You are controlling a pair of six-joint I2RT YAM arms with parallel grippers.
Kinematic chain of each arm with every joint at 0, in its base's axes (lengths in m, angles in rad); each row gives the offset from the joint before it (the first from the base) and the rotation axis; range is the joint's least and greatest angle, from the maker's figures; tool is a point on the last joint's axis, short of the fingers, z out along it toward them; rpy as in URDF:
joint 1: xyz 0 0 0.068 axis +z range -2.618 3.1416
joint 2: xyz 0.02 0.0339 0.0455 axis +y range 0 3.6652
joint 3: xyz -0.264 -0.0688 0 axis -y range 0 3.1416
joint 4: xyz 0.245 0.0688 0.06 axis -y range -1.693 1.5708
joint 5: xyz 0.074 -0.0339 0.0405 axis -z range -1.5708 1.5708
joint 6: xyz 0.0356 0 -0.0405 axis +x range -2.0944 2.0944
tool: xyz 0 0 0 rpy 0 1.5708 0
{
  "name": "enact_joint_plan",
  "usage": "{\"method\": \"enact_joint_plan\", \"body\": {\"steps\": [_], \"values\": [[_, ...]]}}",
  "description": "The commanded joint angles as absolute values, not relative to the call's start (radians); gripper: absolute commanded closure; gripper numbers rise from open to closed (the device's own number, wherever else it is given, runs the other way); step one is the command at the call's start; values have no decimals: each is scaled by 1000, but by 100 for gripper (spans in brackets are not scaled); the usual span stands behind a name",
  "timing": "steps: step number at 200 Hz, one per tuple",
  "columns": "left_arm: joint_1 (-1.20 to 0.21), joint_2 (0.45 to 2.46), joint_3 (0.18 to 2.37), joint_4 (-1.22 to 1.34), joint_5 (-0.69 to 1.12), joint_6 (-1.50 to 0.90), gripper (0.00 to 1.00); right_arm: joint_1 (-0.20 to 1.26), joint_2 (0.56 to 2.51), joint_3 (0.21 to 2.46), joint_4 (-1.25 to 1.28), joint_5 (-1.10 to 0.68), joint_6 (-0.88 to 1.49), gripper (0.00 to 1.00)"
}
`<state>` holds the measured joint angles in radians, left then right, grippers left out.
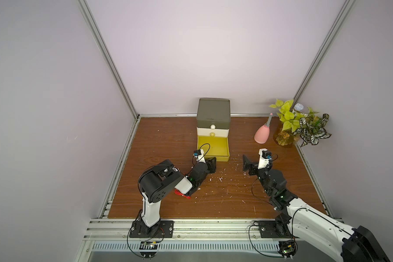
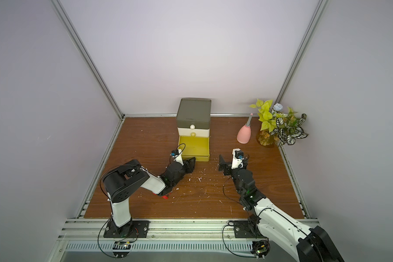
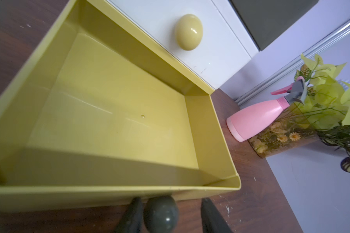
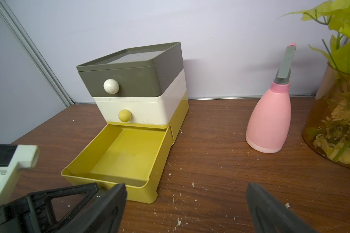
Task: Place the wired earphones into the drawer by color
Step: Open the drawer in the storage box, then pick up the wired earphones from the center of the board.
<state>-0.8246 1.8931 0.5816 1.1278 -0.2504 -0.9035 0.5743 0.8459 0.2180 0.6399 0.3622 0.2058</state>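
Note:
The drawer (image 1: 213, 118) stands at the back of the wooden table as three stacked units. Its bottom yellow drawer (image 1: 222, 158) is pulled out, and its bare floor (image 3: 113, 113) holds nothing. My left gripper (image 3: 171, 200) is open at the drawer's front, around the grey knob (image 3: 161, 213). One finger lies against the knob and the other stands apart from it. A red wired earphone bundle (image 1: 182, 194) lies on the table, partly hidden under my left arm. My right gripper (image 4: 186, 191) hovers open and empty to the right of the drawer.
A pink spray bottle (image 1: 262, 133) and a leafy plant in an amber vase (image 1: 300, 123) stand at the back right. White specks are scattered over the tabletop (image 1: 225, 192). The olive-grey and cream drawers are shut.

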Motion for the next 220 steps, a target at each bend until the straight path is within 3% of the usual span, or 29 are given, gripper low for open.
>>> {"method": "enact_joint_plan", "body": {"steps": [1,75,120,167,220], "values": [[-835,1858,560,1163,-264,-892,49,572,845,224,683,367,206,1],[-835,1686,468,1075,-328,-862,22,571,848,242,651,308,200,1],[-828,1518,473,858,-357,-790,5,572,881,281,645,79,186,1],[-747,1341,457,660,-259,-731,0,575,1038,392,568,-236,233,5],[-675,1102,417,454,-263,-598,1,633,1142,463,498,-309,317,8]]}}
